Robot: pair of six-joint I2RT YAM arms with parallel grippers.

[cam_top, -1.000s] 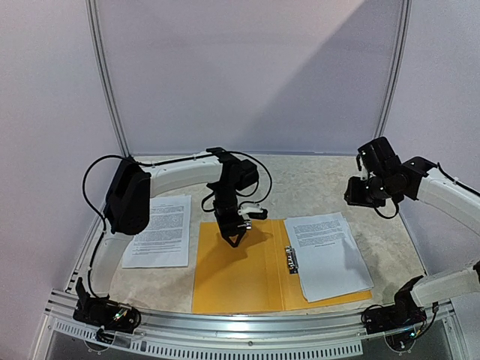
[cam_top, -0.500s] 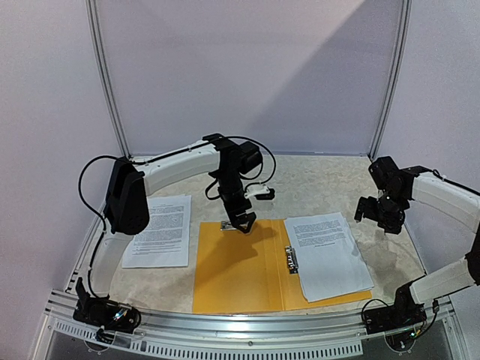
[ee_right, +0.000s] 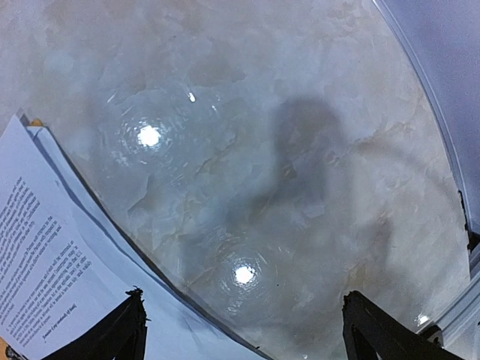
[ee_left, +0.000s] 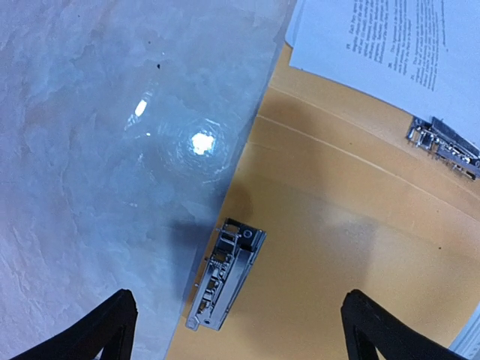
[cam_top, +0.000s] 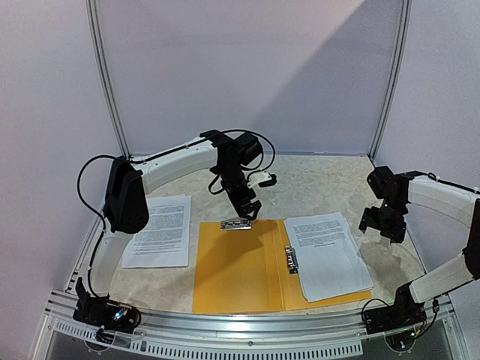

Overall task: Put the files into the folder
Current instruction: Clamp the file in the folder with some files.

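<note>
The orange folder [cam_top: 240, 270] lies open and flat on the table. A stack of white printed files [cam_top: 326, 255] rests on its right half, beside the spine clip [cam_top: 291, 259]. Another printed sheet [cam_top: 160, 230] lies on the table left of the folder. My left gripper [cam_top: 247, 212] hovers open over the folder's far edge, above a metal clip [ee_left: 225, 274] on the folder [ee_left: 337, 255]. The left gripper [ee_left: 240, 319] holds nothing. My right gripper [cam_top: 382, 229] hangs open over bare table just right of the files [ee_right: 45, 262]; the right gripper [ee_right: 244, 319] is empty.
The tabletop [cam_top: 315, 184] is pale marble, walled by white panels at the back and sides. A metal rail [cam_top: 247, 330] runs along the near edge, with both arm bases on it.
My left gripper moved from over the folder's left half back to its far edge and opened; the metal clip now shows below it. My right gripper came down beside the files and opened.
</note>
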